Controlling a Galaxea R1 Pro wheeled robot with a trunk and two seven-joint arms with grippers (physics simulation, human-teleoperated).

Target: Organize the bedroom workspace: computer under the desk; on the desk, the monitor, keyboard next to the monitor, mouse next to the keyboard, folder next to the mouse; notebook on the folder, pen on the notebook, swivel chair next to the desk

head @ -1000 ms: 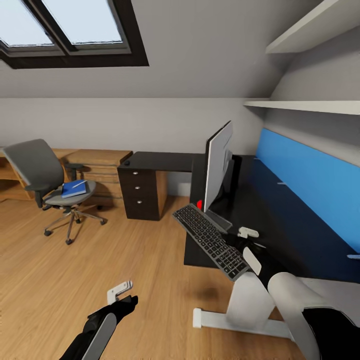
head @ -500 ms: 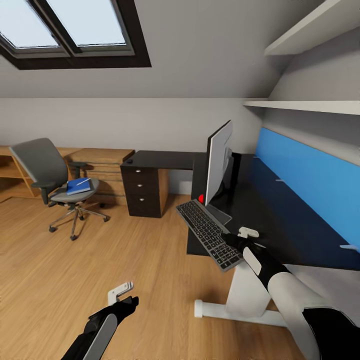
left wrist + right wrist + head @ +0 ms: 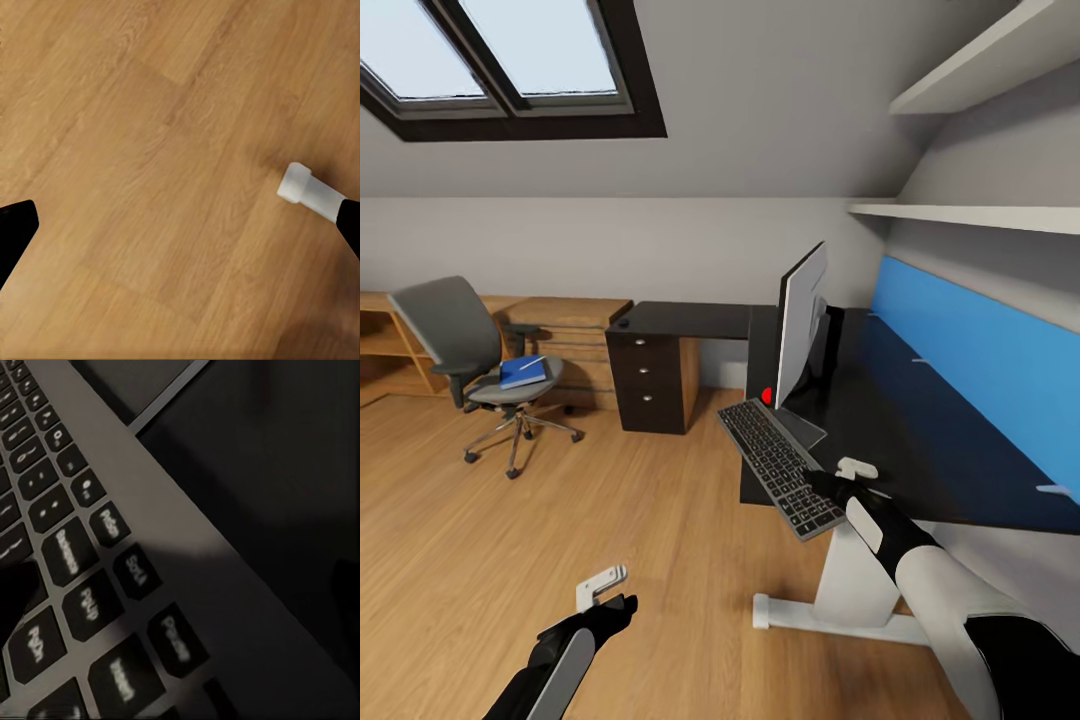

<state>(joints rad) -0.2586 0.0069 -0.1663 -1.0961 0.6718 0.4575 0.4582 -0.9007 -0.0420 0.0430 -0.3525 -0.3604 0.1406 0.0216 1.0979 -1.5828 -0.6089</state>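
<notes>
Head view, right tool (image 3: 830,487) open over keyboard (image 3: 778,465) at desk (image 3: 920,440) edge beside monitor (image 3: 798,325); left tool (image 3: 600,587) open over floor (image 3: 560,520)

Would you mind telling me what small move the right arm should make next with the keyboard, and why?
Probably slide the keyboard further onto the desk, towards the monitor. The right pincer is at its near end, and that end appears to overhang the desk's front edge.

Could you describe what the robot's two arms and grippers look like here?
Both arms are glossy black with pale grey-white shell panels. The left gripper ends in a white bracket-like part; the right gripper has a black wrist and a small white piece. No cables or markings show.
</notes>
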